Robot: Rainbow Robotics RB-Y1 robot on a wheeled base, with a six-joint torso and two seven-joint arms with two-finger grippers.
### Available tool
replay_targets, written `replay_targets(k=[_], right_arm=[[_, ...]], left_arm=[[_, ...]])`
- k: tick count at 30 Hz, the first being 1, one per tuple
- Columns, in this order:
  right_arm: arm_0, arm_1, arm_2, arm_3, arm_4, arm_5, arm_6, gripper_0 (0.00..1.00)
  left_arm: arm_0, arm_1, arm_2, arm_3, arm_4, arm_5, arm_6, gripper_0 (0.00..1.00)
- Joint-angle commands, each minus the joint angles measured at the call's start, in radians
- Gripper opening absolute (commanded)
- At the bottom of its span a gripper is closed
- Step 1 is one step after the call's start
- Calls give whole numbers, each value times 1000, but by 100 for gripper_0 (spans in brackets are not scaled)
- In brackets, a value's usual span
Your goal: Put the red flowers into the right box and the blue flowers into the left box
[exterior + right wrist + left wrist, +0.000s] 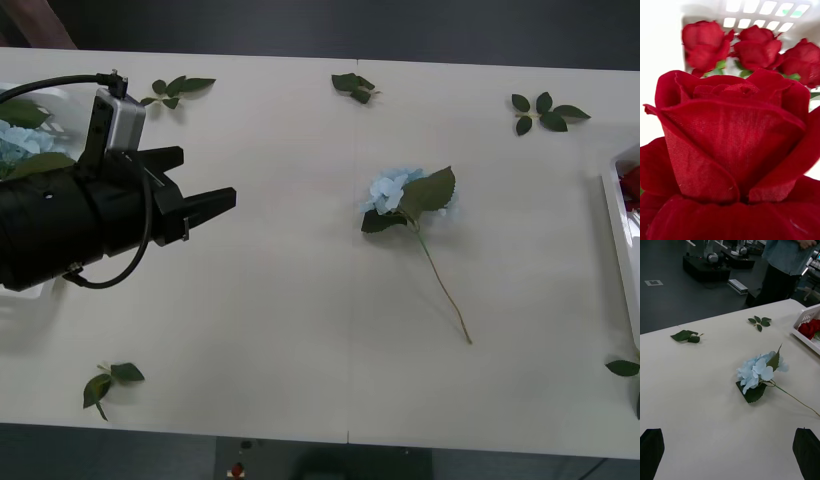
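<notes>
Front view: one blue flower [408, 195] lies flat on the white table [280, 300], its long axis slanting, pale head toward the far side and thin green stem running toward the near right. It sits well apart from the left claw [215, 205], out ahead of the black fingertips, which point across the table toward it. The left arm reaches in low from the left edge, over the left box [30, 292], where more blue flowers [15, 145] rest behind the wrist. In the left wrist view its two black fingers [651, 450] stand spread at the corners, pinching nothing, with the flower between and beyond them. In the right wrist view a red flower [730, 150] is very close, head facing the camera, more red flowers [752, 47] behind it in the right box [760, 11]; whether the right claw grips it I cannot tell. Loose leaf sprigs [545, 110] dot the table.
</notes>
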Motion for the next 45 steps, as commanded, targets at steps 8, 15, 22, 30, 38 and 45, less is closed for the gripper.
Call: replay_targets(k=[8,15,22,30,38,45], right_arm=[[-23,-83,91,170,14,-267,79,0],[-48,-94,114,250,21,-355,86,0],[-48,-95,172,370,20,-528,111,0],[-54,-103,234,474,23,-671,119,15],[-66,-118,238,471,8,-640,132,100],[-138,-127,218,371,-25,-393,140,100]], left_arm=[[2,23,-8,-9,28,-7,-32,100],[55,23,-8,-9,102,-25,-48,100],[72,78,-34,-9,132,-37,-62,100],[114,202,-120,-9,165,-189,-70,100],[124,307,-137,-10,232,-212,-76,100],[160,357,-137,-27,275,-220,-93,100]])
